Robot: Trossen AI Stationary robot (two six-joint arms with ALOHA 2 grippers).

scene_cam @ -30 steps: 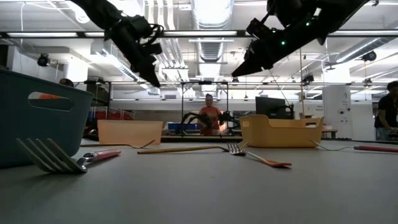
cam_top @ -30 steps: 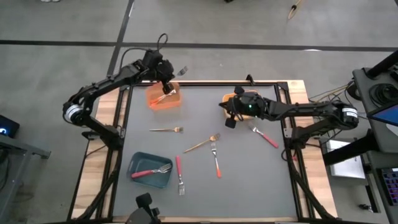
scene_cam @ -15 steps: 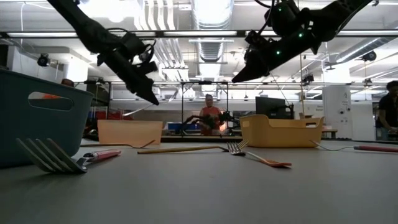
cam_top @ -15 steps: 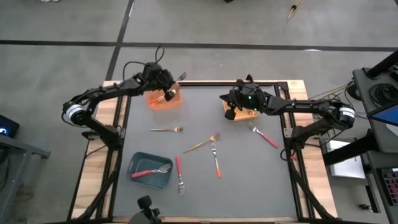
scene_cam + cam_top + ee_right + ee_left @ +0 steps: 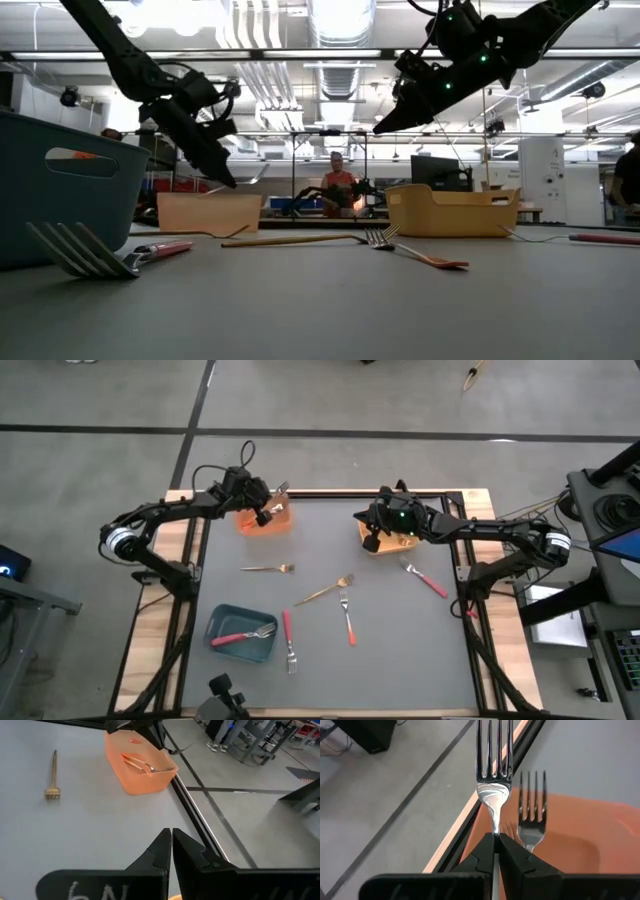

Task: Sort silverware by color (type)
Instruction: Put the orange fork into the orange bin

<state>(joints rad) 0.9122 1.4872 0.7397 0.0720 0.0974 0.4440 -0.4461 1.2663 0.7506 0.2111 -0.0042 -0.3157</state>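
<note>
My left gripper (image 5: 263, 510) hangs over the orange bin (image 5: 266, 521) at the far left, shut on a fork whose silver tines (image 5: 494, 750) stick out ahead of it. Another fork (image 5: 532, 815) lies in that bin. My right gripper (image 5: 368, 543) is shut and empty above the yellow-orange bin (image 5: 390, 540). Loose on the grey table lie two gold forks (image 5: 268, 568) (image 5: 325, 591), an orange-handled fork (image 5: 347, 616) and two red-handled forks (image 5: 288, 640) (image 5: 426, 578). A further red-handled fork (image 5: 243, 634) lies in the teal bin (image 5: 220, 622). My left gripper pinches the fork at its thin neck (image 5: 495, 831), just behind the head, between its two fingers. The fork runs on along the line of the fingers, tines ahead. The fingers slant down from the table's left side. The fork is lifted clear above the orange bin; its handle is hidden by the gripper.
The orange bin stands against the table's far edge rail (image 5: 465, 820). The teal bin sits near the front left. The loose forks lie spread over the table's middle and right part.
My left gripper has gone down toward the orange bin and a little toward the table's left edge, the fork staying in its fingers and clear of the bin. My right gripper has shifted slightly toward the far edge over the yellow-orange bin, still shut.
</note>
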